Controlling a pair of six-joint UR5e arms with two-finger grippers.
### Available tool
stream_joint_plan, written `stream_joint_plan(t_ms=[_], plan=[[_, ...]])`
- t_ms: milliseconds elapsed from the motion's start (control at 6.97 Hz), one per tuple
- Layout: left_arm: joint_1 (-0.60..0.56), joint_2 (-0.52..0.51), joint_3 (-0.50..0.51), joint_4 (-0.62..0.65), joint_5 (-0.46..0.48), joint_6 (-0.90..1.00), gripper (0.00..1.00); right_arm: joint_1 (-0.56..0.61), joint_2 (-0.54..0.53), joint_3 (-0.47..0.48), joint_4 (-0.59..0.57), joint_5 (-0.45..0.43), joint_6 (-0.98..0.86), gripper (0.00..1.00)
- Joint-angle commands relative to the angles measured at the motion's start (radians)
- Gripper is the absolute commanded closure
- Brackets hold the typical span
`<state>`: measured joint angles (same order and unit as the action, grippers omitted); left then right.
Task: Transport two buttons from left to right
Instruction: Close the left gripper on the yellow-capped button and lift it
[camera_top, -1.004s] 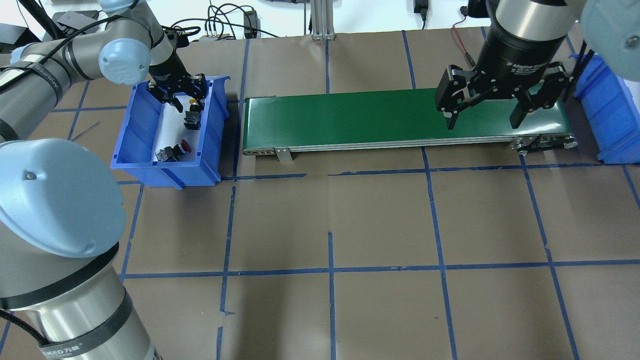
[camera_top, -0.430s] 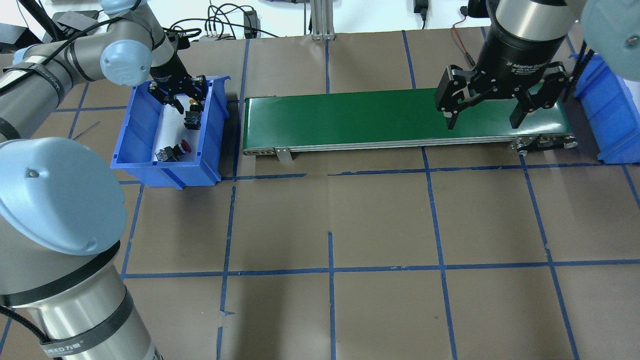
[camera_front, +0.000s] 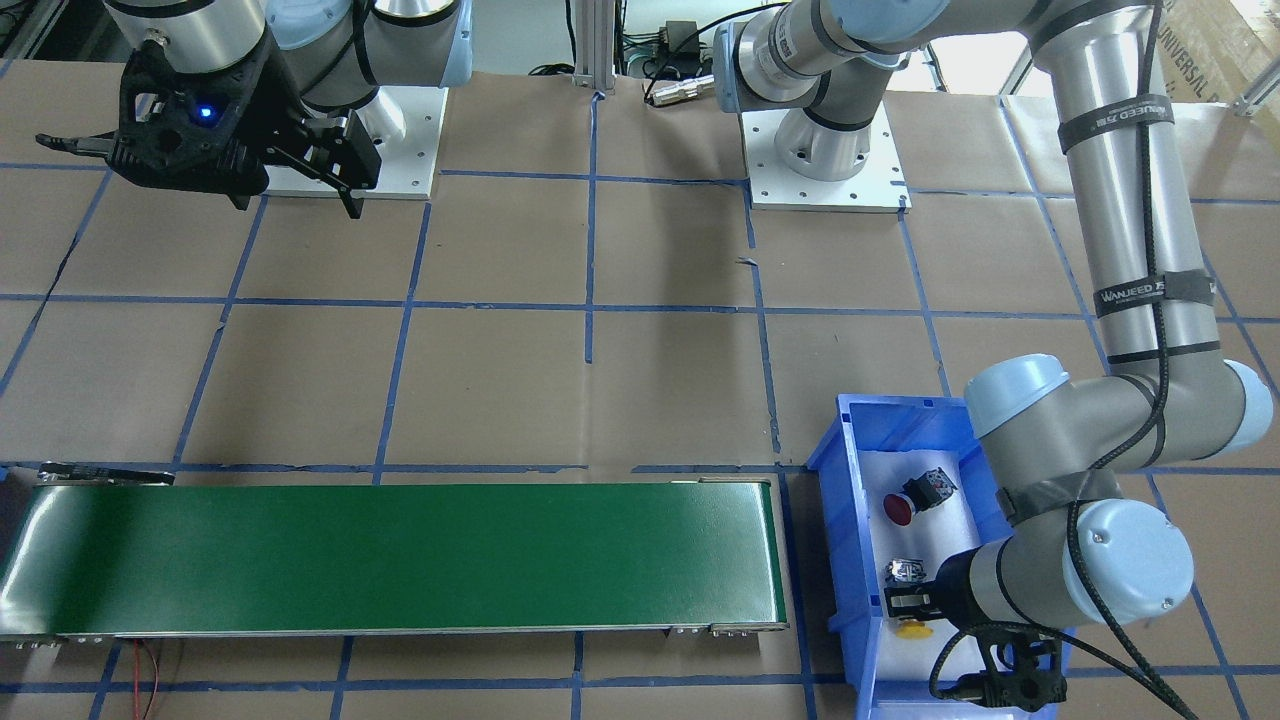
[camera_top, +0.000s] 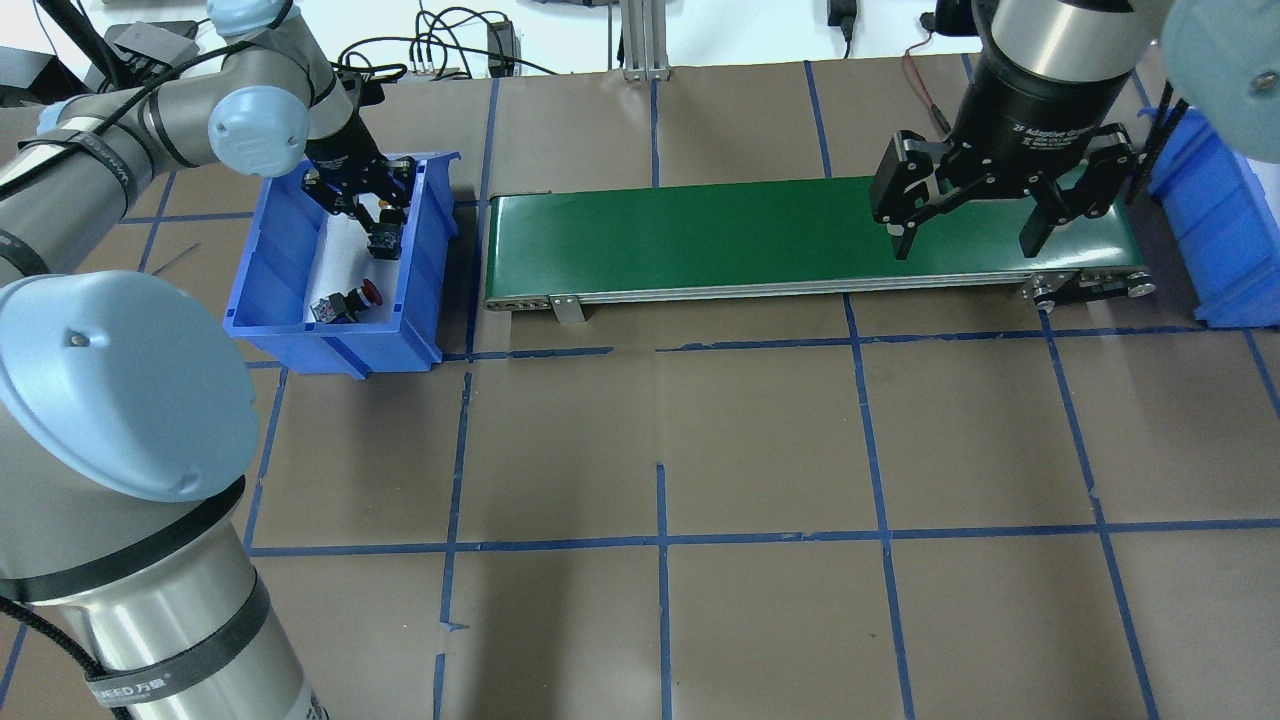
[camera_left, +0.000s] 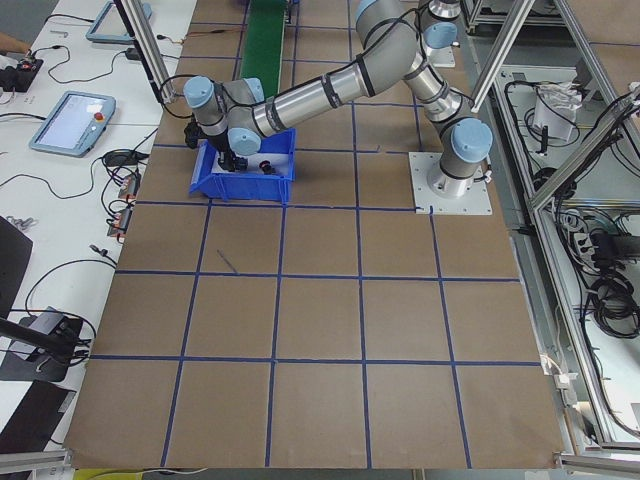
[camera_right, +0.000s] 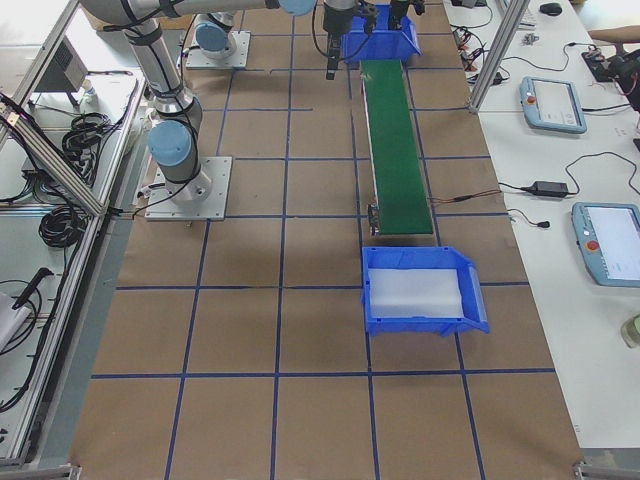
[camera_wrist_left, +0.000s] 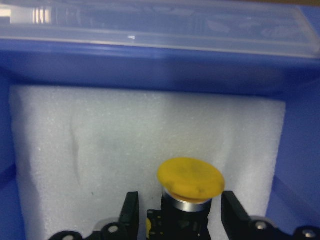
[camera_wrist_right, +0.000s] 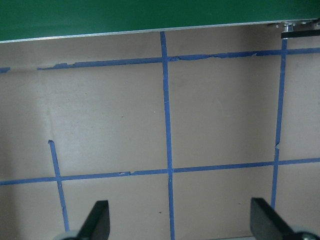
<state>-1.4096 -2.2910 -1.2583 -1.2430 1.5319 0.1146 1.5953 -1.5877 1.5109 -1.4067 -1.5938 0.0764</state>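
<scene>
The yellow-capped button (camera_wrist_left: 190, 180) lies on the white foam in the left blue bin (camera_top: 270, 260). My left gripper (camera_wrist_left: 181, 210) is low in that bin (camera_top: 365, 200) and open. Its fingers (camera_wrist_left: 131, 210) stand on either side of the button's black body with a gap on each side. In the front view the yellow cap (camera_front: 912, 630) and the grey-white block (camera_front: 905, 570) show on either side of the gripper. The red-capped button (camera_top: 345, 300) lies nearer in the same bin, also seen from the front (camera_front: 915, 497). My right gripper (camera_top: 968, 235) is open and empty high above the bare table beside the belt.
A green conveyor belt (camera_top: 700, 235) runs between the left bin and a second blue bin (camera_top: 1215, 220) at the right, which is foam-lined with nothing in it in the right side view (camera_right: 420, 290). Brown paper with blue tape lines covers the table (camera_top: 660, 450).
My left gripper has gone lower into the bin, down around the yellow button, whose cap is now hidden in the overhead view. The right arm has not moved.
</scene>
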Motion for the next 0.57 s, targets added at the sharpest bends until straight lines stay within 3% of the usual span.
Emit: stream_joint_plan(t_ms=[0, 287, 430], plan=[[0.000, 0.048, 0.011, -0.001, 0.013, -0.001, 0.79, 0.000, 0.000, 0.000, 0.000, 0.000, -0.001, 0.00], [0.000, 0.096, 0.011, -0.016, 0.016, -0.003, 0.82, 0.000, 0.000, 0.000, 0.000, 0.000, -0.001, 0.00], [-0.003, 0.169, 0.011, -0.070, 0.016, -0.004, 0.82, 0.000, 0.000, 0.000, 0.000, 0.000, -0.001, 0.00]])
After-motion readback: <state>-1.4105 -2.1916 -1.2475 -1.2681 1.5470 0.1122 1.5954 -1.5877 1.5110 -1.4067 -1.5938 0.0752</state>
